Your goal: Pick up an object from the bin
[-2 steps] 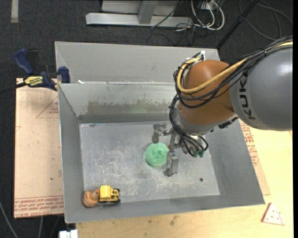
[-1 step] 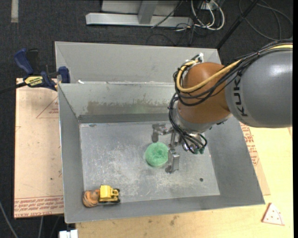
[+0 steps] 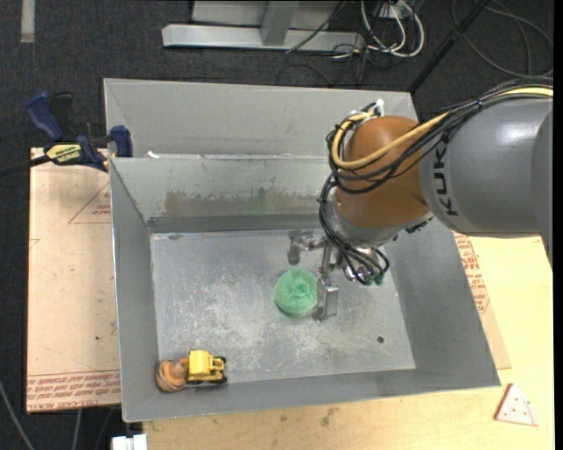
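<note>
From my station I see dark speckled carpet (image 3: 62, 53) covering the floor; at the top edge a flat grey metal stand base (image 3: 255, 33) lies on it, with black and white cables (image 3: 391, 26) tangled just beside it

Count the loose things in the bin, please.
3: green ball at centre by the pincer; yellow toy and brown lump in the lower-left corner. The arm may hide others.

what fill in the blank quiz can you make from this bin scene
1. The ball by the hand is coloured ____.
2. The toy truck in the lower-left corner of the bin is coloured ____.
3. The arm reaches in from the view's ____.
Missing words: green, yellow, right.
</note>
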You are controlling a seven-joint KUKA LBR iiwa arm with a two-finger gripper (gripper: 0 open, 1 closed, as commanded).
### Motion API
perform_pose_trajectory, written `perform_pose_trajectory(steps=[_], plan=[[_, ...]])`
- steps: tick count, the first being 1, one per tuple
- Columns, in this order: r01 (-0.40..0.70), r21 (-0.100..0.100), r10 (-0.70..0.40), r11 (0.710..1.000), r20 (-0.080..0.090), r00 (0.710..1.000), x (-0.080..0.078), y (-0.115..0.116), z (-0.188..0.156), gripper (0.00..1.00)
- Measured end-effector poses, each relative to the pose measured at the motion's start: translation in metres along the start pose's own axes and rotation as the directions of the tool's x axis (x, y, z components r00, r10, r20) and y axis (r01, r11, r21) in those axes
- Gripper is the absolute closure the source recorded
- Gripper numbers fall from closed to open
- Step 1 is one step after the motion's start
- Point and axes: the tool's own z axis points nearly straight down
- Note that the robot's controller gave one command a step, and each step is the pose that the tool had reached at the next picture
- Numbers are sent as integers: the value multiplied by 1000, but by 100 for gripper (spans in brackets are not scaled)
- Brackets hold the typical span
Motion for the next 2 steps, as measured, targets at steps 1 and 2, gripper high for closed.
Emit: perform_pose_trajectory(steps=[1, 2], plan=[[124, 0, -124, 992, 1, 992, -9, -11, 25, 100], [124, 0, -124, 992, 1, 992, -9, -11, 25, 100]])
